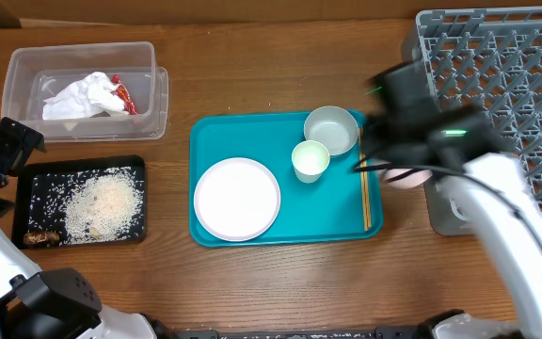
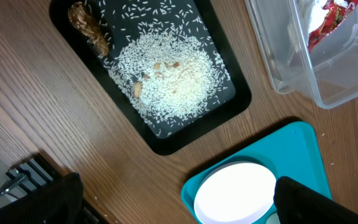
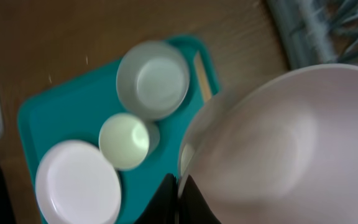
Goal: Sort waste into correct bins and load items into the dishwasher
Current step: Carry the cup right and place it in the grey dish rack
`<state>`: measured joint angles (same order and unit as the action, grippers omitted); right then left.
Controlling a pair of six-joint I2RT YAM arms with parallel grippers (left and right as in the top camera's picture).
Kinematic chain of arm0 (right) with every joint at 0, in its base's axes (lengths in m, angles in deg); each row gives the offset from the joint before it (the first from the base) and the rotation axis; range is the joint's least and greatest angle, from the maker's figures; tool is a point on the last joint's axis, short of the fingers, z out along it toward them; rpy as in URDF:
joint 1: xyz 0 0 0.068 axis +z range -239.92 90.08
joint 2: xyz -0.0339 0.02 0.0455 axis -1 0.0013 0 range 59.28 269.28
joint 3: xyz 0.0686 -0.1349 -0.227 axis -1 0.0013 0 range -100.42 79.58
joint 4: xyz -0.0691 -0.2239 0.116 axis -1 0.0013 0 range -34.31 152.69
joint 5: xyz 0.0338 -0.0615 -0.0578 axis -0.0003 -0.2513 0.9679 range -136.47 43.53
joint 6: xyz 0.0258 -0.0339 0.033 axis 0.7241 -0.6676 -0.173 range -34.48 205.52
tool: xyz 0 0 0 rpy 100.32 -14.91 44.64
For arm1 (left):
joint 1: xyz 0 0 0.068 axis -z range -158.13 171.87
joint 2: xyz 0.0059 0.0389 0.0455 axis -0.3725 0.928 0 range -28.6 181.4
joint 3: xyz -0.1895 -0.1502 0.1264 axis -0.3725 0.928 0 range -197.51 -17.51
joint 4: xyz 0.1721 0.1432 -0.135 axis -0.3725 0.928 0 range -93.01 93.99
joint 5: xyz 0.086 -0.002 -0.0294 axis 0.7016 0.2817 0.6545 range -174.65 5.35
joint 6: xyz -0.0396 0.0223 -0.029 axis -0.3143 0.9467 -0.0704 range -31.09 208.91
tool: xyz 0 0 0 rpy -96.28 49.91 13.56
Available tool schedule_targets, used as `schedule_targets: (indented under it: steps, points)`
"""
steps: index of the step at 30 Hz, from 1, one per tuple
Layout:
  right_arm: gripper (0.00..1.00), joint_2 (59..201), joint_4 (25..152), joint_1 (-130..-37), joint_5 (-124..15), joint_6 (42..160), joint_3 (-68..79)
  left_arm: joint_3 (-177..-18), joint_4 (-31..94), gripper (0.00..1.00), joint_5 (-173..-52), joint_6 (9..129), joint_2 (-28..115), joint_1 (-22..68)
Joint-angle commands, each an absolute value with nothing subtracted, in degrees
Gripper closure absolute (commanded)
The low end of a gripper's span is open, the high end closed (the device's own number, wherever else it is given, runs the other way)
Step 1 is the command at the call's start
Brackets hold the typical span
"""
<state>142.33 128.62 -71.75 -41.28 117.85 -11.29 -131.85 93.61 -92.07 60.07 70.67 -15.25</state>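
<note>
My right gripper is shut on the rim of a pale pink bowl, held in the air between the teal tray and the grey dishwasher rack; the overhead view shows only a sliver of that bowl under the blurred arm. On the teal tray lie a white plate, a pale bowl, a small cup and chopsticks. My left gripper hangs open and empty over the table beside the black tray, which holds rice.
The clear tub at the back left holds a crumpled napkin and a red wrapper. Brown scraps lie in the black tray's near corner. The rack fills the right side of the table.
</note>
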Motion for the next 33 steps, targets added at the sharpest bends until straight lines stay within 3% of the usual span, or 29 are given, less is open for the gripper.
schedule_targets:
  steps: [1, 8, 15, 25, 33]
  points:
    - [0.96, 138.6, 126.3, -82.9, -47.0, 110.5, -13.4, -131.6, 93.6, 0.00, -91.7, 59.1, 70.5, -14.8]
    - [0.96, 138.4, 114.0, -106.4, -61.5, 102.8, -13.4, -131.6, 93.6, 0.00, -91.7, 59.1, 70.5, -14.9]
    - [0.96, 145.6, 100.5, -122.0, -71.5, 99.8, -13.4, -131.6, 93.6, 0.00, -91.7, 59.1, 70.5, -14.8]
    - [0.96, 163.1, 81.5, -135.2, -91.2, 102.0, -13.4, -131.6, 93.6, 0.00, -91.7, 59.1, 70.5, -14.9]
    - [0.96, 171.2, 69.8, -142.2, -97.8, 109.9, -13.4, -131.6, 93.6, 0.00, -91.7, 59.1, 70.5, -14.8]
